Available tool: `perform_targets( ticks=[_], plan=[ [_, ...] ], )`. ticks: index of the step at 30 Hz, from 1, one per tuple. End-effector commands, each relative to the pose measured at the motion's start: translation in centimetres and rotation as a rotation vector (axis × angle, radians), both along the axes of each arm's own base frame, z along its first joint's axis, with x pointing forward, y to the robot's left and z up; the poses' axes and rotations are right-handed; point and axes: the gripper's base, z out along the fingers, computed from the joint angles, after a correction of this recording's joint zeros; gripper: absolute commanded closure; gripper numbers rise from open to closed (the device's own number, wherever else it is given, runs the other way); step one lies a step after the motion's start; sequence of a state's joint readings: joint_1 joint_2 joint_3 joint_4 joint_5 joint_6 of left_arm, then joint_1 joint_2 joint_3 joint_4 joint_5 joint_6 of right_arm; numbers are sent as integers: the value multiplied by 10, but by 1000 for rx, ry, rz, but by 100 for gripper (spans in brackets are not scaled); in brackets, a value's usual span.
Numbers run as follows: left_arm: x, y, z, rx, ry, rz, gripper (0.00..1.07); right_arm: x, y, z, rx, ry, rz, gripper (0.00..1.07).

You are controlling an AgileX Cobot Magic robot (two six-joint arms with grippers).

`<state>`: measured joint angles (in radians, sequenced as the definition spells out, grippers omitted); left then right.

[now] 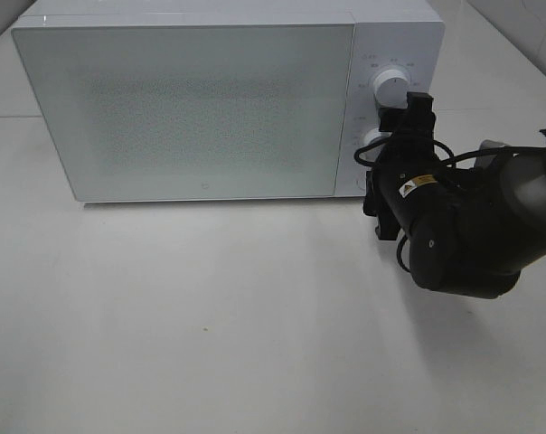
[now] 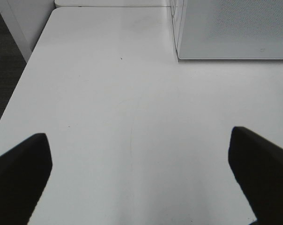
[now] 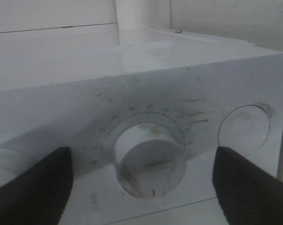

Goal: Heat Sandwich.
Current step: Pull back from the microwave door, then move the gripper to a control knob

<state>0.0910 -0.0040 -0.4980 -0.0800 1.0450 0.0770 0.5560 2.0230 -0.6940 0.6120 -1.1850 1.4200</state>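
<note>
The white microwave (image 1: 201, 108) stands at the back of the table with its door shut. The sandwich is out of view. My right gripper (image 1: 382, 155) is up against the microwave's control panel, at the lower dial (image 1: 372, 142). In the right wrist view that gripper (image 3: 144, 187) is open, its dark fingers (image 3: 33, 187) standing on either side of a round white dial (image 3: 149, 157) without touching it. My left gripper (image 2: 139, 178) is open over the bare white table (image 2: 108, 93), with nothing between its fingers, and the microwave's corner (image 2: 226, 33) lies beyond it.
A second dial (image 1: 390, 86) sits above on the panel. In the right wrist view a flat round disc (image 3: 244, 129) lies beside the centred dial. The right arm's black body (image 1: 472, 226) hangs over the table's right side. A table edge (image 2: 19, 89) runs along the left wrist view.
</note>
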Motion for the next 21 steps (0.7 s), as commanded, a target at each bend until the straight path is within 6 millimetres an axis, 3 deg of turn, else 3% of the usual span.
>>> perform_targets(
  ticks=[1,9,21],
  plan=[
    [-3,-1,-1,-8,-32,2,9,0,-3,15,-31,-150,-4,29],
    [-3,-1,-1,-8,-32,2,9,-14,-5,16,-82,-97,77,31],
    [-3,-1,-1,-8,-32,2,9,-45,-3,26,-478,155,396,31]
  ],
)
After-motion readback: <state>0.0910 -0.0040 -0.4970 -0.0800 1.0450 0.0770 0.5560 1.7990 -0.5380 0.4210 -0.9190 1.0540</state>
